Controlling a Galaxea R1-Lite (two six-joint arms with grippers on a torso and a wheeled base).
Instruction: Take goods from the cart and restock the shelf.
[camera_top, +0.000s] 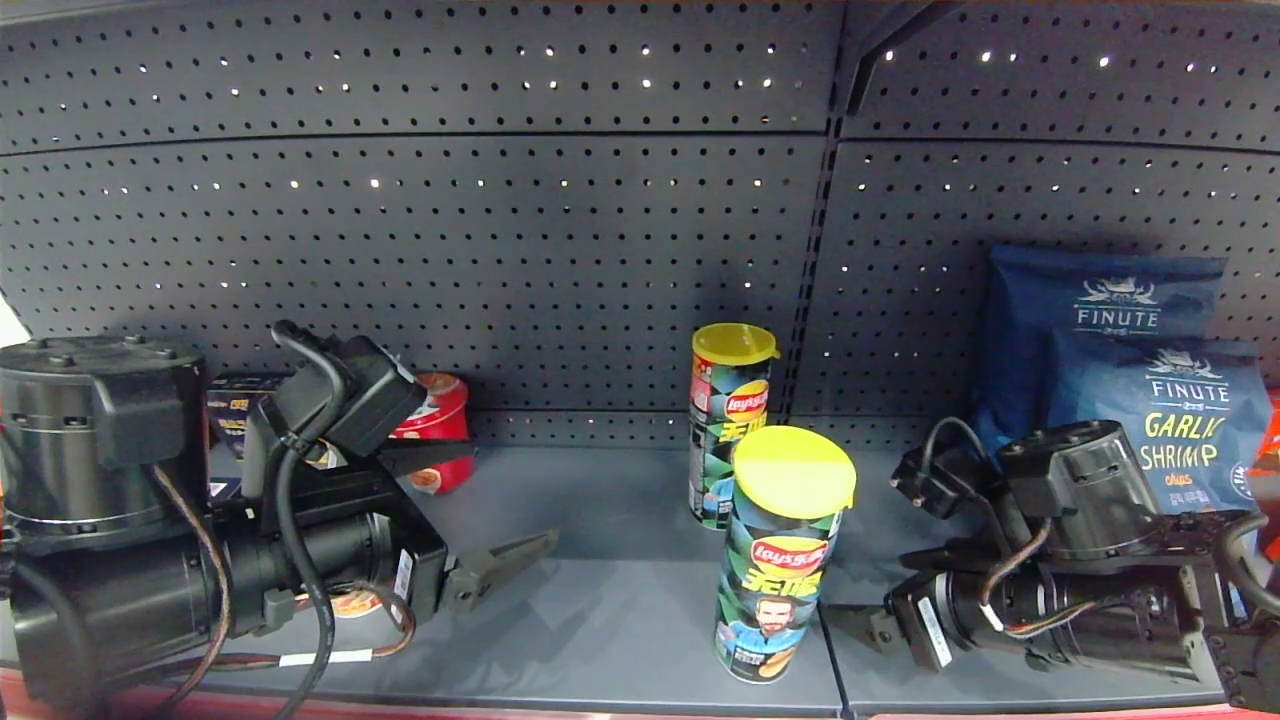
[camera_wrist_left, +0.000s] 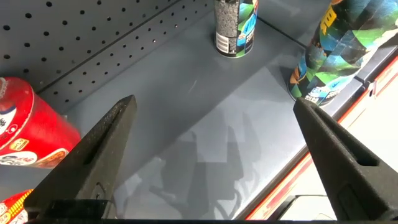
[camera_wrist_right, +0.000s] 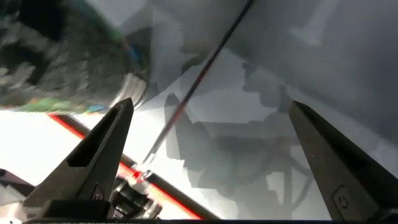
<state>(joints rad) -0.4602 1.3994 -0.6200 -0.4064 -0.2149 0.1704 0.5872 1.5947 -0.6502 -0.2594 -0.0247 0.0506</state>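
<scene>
Lighting bright. Backlight pinpricks through dark-grey perforated metal back panel (camera_top: 500, 250); soft sheen on grey metal shelf deck (camera_top: 620, 590).

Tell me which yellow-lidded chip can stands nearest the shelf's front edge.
The front chip can, standing close to the shelf edge. The rear chip can stands behind it, by the pegboard.

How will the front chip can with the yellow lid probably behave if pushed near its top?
The front chip can stands tall and narrow, so it would likely tip. Lying down, its round body would probably roll, perhaps off the shelf.
</scene>
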